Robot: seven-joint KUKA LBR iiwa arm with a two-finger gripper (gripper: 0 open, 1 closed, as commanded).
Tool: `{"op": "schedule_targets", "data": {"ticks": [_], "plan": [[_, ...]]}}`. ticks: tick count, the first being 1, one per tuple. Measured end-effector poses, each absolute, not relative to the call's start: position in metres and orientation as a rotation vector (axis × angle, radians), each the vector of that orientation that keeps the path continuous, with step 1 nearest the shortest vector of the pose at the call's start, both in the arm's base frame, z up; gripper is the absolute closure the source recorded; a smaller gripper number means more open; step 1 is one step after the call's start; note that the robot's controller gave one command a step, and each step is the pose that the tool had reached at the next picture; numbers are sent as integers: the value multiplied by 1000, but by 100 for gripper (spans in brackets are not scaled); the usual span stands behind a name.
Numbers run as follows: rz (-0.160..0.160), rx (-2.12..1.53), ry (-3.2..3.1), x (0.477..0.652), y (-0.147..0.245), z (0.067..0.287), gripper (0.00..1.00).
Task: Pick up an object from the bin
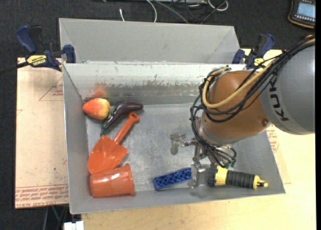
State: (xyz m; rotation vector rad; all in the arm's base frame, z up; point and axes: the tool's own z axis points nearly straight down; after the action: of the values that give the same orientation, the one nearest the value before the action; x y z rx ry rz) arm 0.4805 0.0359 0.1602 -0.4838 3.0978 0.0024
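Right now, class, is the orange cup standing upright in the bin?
No, the orange cup lies on its side in the near left corner of the bin, beside the blade of the orange shovel.

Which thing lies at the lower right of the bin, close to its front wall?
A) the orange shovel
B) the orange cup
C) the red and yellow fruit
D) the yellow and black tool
D: the yellow and black tool lies along the front wall at the right of the bin, while the shovel, the fruit and the cup are all on the left side.
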Motion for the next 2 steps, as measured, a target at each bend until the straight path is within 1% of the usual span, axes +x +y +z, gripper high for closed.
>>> {"op": "schedule_targets", "data": {"ticks": [1, 2], "plan": [[5, -682, 3061, 483, 60, 101, 0], [0, -789, 3008, 487, 45, 73, 0]]}}
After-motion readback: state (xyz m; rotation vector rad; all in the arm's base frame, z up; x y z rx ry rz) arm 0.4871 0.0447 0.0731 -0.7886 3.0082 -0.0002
